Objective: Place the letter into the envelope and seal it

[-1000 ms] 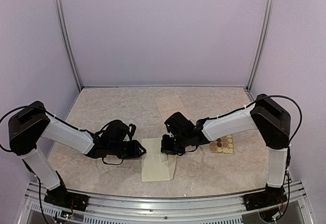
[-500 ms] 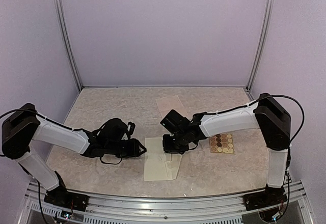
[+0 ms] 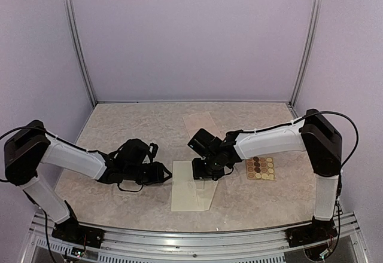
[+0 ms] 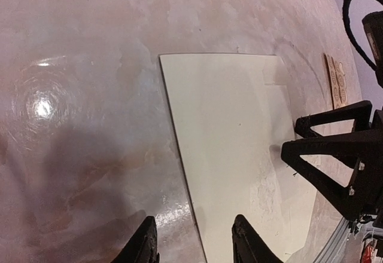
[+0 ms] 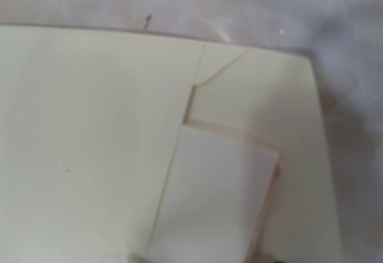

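The cream envelope (image 3: 190, 186) lies flat on the table between my two grippers. In the right wrist view its body (image 5: 90, 143) fills the left and its flap (image 5: 293, 155) lies open to the right. The letter (image 5: 221, 197), a pale folded sheet with a pinkish rim, rests at the envelope's mouth, partly tucked in. My right gripper (image 5: 202, 258) hovers over it, open, with only its fingertips showing at the bottom edge. My left gripper (image 4: 194, 242) is open too, straddling the envelope's (image 4: 233, 149) left edge with one finger over the table and the other over the paper.
A tan sheet of round brown stickers (image 3: 261, 168) lies to the right of the right gripper (image 3: 203, 172). A pinkish paper sheet (image 3: 202, 122) sits farther back. Purple walls and metal posts close in the marbled table (image 3: 131, 131).
My right gripper has opened and let go, and the envelope now lies flatter. My left gripper has opened wider at the envelope's left edge.
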Robot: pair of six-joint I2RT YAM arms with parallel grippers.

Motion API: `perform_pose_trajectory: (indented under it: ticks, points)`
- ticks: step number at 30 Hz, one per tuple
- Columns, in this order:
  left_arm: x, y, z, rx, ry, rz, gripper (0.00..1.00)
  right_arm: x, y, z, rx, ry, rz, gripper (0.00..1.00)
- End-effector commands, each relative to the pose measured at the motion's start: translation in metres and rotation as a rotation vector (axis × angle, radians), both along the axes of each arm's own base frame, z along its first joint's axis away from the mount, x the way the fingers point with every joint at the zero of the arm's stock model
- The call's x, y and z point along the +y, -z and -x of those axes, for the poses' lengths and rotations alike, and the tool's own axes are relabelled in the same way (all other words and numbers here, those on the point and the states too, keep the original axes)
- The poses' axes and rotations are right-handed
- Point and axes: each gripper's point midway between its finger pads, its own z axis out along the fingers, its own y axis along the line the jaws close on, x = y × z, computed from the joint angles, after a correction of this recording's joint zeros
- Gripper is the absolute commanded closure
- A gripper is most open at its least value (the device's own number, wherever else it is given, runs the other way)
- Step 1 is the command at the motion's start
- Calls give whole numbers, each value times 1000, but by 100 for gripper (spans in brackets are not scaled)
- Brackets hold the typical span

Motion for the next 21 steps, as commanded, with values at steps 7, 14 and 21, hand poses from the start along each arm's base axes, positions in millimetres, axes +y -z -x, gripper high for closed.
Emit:
perform_pose_trajectory:
  ticks: [7,14,21]
  points:
    - [-20,13,-14,4,49,13,71,9,-5,-1,-11,-11,-21,57]
    - [-24,29,-13,37,63,6,74,16,0,0,7,-27,-36,56]
    - [-23,38,-9,53,62,0,77,23,10,2,40,-46,-46,55]
